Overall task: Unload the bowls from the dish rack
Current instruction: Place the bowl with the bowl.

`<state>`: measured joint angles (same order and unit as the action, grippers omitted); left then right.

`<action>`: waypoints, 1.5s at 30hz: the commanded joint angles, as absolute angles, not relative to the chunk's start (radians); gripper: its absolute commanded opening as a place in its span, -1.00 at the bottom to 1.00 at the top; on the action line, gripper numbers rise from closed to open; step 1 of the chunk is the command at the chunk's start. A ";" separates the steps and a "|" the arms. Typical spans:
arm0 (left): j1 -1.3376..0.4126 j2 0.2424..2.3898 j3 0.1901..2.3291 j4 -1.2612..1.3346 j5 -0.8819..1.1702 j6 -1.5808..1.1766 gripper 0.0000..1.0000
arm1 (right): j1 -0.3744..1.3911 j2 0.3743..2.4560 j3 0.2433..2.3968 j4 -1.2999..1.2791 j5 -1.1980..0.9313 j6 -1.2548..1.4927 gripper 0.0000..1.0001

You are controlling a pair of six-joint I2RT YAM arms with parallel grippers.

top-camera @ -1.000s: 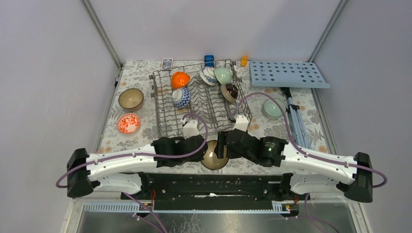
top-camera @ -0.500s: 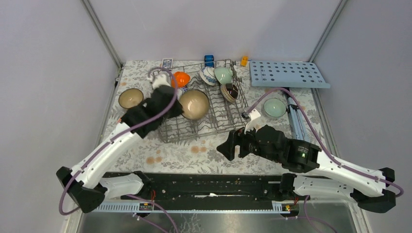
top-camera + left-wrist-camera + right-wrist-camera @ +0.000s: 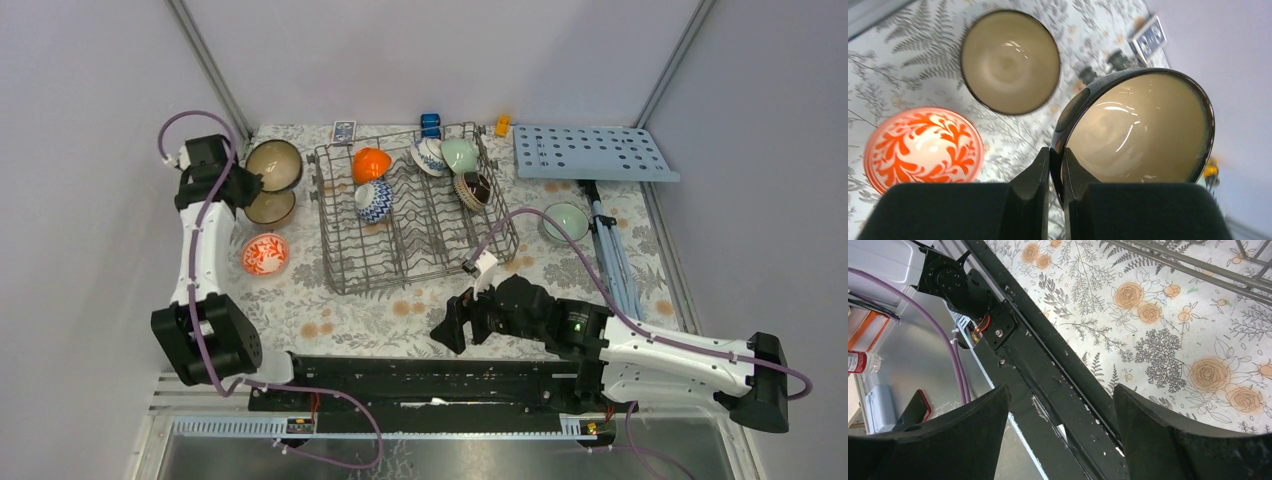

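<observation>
Bowls sit in 2 places: 5 in the dish rack and 4 outside it. Along the rack's far half an orange bowl, a blue-and-white bowl, a white bowl with blue pattern, a pale green bowl and a ribbed dark brown bowl lean on edge among the tines.

The left gripper reaches over the table's far left corner. Its jaws are narrowed onto the rim of a dark bowl with a cream inside, 1 finger inside the rim and 1 outside. That held bowl is tilted in the air, mouth toward the wrist camera. Under it on the flowered cloth rests a matching bowl, partly covered by the held one in the top view. A red-and-white bowl stands upright just beside the matching bowl, on its near side.

The right gripper hangs raised at the table's near edge, in front of the rack. Its jaws are spread wide with nothing between them; its wrist camera looks down on the cloth and a black rail.

A second pale green bowl stands upright on the cloth right of the rack, near a light-blue board with holes.
</observation>
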<state>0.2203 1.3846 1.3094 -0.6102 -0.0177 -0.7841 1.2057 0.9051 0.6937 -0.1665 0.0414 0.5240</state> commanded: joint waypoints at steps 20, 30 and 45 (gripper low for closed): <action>0.411 1.673 1.456 -0.435 0.027 -0.806 -1.00 | 1.212 0.764 0.664 -0.168 0.116 0.403 0.64; 0.412 1.707 1.393 -0.404 0.003 -0.796 -1.00 | 1.212 0.734 0.672 -0.211 0.158 0.385 0.64; 0.420 1.728 1.331 -0.380 -0.037 -0.758 -1.00 | 1.212 0.728 0.664 -0.221 0.161 0.408 0.64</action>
